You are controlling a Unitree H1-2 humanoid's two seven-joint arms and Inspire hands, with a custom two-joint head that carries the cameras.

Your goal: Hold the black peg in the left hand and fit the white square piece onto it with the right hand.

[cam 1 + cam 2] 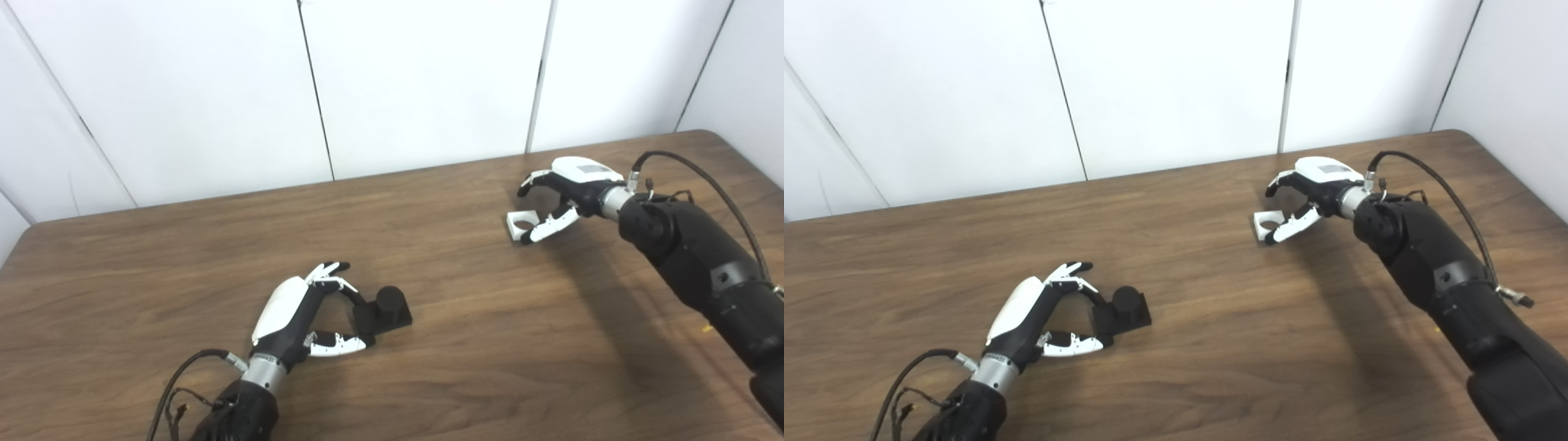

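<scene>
The black peg (387, 308), a short cylinder on a square base, rests on the table left of centre. My left hand (303, 315) lies just left of it. Its fingers (343, 293) curl onto the far left corner of the base and its thumb presses the near left corner, so the hand is part open around the base. The white square piece (519, 224), with a round hole, lies flat on the table at the right. My right hand (563, 196) arches over it, open. Its thumb lies against the near side of the piece, and its fingers (531, 181) hover apart above the far side.
The brown wooden table (465, 343) ends at white wall panels (429, 79) at the back, and its right corner (704, 133) is rounded. Cables run from both wrists, and the right forearm (704, 263) stretches across the table's right side.
</scene>
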